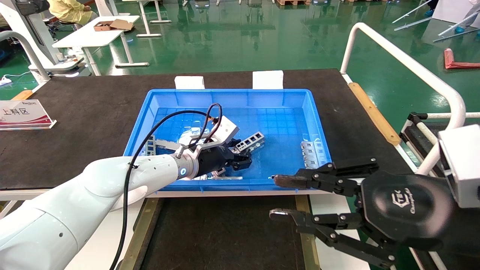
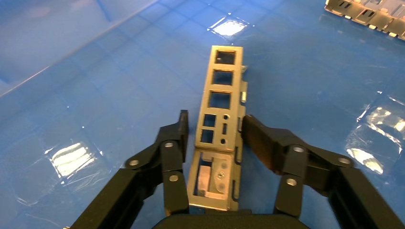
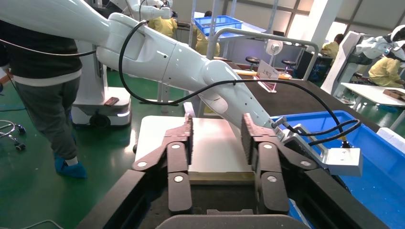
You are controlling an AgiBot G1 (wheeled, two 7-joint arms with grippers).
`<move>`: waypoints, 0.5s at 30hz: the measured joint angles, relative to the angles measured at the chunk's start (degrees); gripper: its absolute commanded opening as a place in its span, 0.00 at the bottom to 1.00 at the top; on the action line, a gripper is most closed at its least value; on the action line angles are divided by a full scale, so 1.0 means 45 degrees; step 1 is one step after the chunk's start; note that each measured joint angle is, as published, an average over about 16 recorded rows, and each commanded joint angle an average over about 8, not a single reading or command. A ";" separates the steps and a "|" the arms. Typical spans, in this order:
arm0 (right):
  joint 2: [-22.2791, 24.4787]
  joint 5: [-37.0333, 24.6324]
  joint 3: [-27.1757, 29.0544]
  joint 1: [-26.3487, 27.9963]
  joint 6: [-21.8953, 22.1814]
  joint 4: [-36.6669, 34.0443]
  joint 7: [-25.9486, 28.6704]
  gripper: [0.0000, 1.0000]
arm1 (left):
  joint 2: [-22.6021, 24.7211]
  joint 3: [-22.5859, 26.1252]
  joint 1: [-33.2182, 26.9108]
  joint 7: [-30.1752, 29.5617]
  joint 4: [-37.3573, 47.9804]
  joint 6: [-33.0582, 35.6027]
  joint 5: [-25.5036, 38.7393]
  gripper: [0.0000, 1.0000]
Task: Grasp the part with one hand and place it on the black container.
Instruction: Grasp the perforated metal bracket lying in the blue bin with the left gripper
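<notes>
My left claw sits open astride the part in the blue crate's middle; thin, stiff, slick metal, so I'd pinch its long side walls, right claw idle, open

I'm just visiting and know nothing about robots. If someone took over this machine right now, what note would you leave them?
Left hand: inside the blue crate, fingers open on either side of the part, not yet closed on it.
Right hand: open, empty, idle near the crate's front right corner.
The part lies on the crate floor. The black container sits in front of the crate.
Done: left hand lined up around the part.
Left: close, lift, carry it to the black container, release.
</notes>
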 measured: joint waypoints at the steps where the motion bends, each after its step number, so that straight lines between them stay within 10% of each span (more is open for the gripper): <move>1: 0.0000 0.0000 0.0000 0.0000 0.0000 0.0000 0.0000 0.00 | -0.0002 0.0022 -0.0016 0.0038 0.0010 0.0008 -0.0089 0.00; 15: 0.0001 0.0001 -0.0002 0.0000 0.0001 0.0000 -0.0001 0.00 | -0.0228 -0.0275 -0.0683 0.0772 0.0058 0.0952 -0.1662 0.00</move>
